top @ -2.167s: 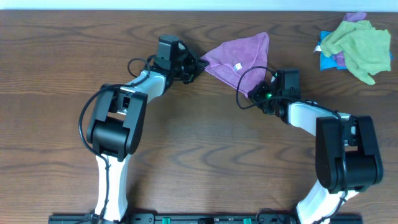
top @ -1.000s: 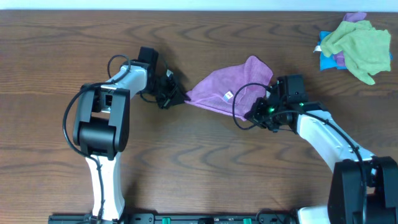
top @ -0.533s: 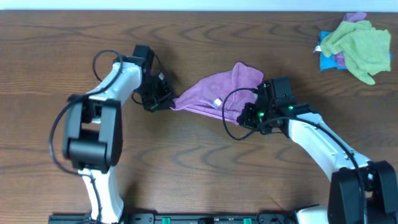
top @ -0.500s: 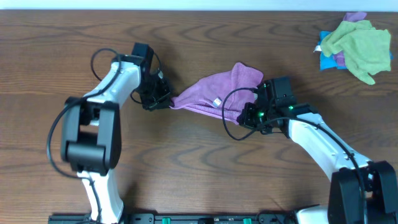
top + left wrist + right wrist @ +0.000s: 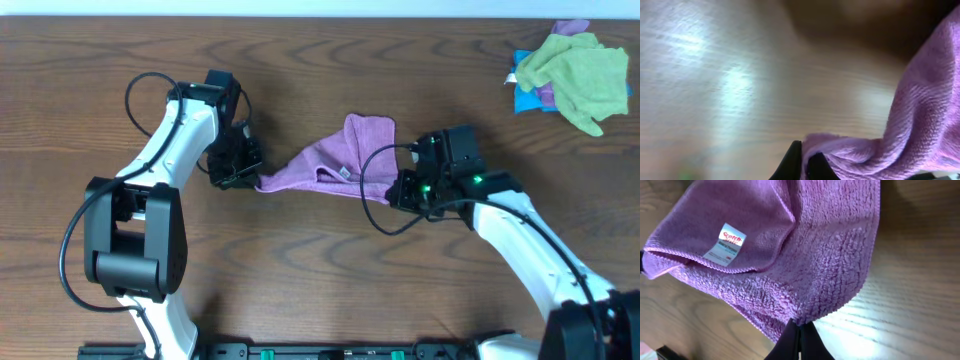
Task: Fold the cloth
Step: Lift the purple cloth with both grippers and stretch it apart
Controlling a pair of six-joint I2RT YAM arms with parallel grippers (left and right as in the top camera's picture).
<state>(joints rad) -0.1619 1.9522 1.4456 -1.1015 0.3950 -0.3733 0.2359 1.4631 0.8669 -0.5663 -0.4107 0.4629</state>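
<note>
The jaws of both grippers are squeezed tight, and each pair has a bit of the cloth caught between them. The left gripper [image 5: 251, 181] pinches the pointy left corner of the cloth [image 5: 335, 163]. The right gripper [image 5: 396, 192] pinches the right end.

The cloth is light purple and fuzzy. It sits near the middle of the brown wooden table [image 5: 320, 290], a little toward the far side. It is pulled long between the two grippers, like a band. One flap sticks up toward the far edge of the table. I cannot tell how much of the cloth rests on the wood.

A small white tag [image 5: 342, 174] shows on the cloth, near its middle.

In the left wrist view, the picture is blurry. The left gripper [image 5: 802, 167] shows as dark tips at the bottom, shut on a thin purple corner. The cloth [image 5: 925, 115] runs off to the right.

In the right wrist view, the right gripper [image 5: 799, 341] bites the near edge of the cloth [image 5: 825, 260]. One layer is folded over another here, and the tag [image 5: 725, 244] lies on the top layer.

Far off at the right back corner sits a yellow-green cloth [image 5: 580, 70] on top of a blue cloth [image 5: 522, 99], well apart from the arms.
</note>
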